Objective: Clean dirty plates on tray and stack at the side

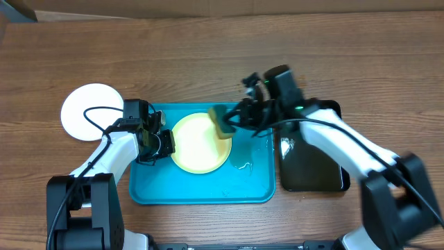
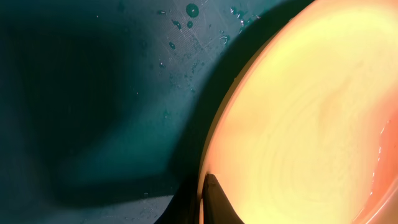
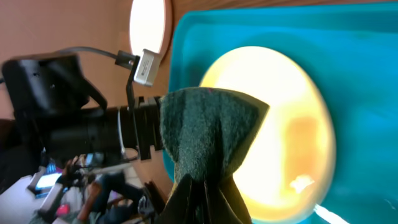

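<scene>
My R gripper (image 1: 234, 119) squeezes the green sponge (image 1: 220, 123) at the far right edge of the yellow plate (image 1: 198, 146) in the blue tray (image 1: 201, 193), so plate lies to its left, w/ L gripper (image 1: 166, 144) pinching the left rim.

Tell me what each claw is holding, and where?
Right gripper pinches the green sponge by one end; left gripper seems to grip the yellow plate at its left rim.
</scene>
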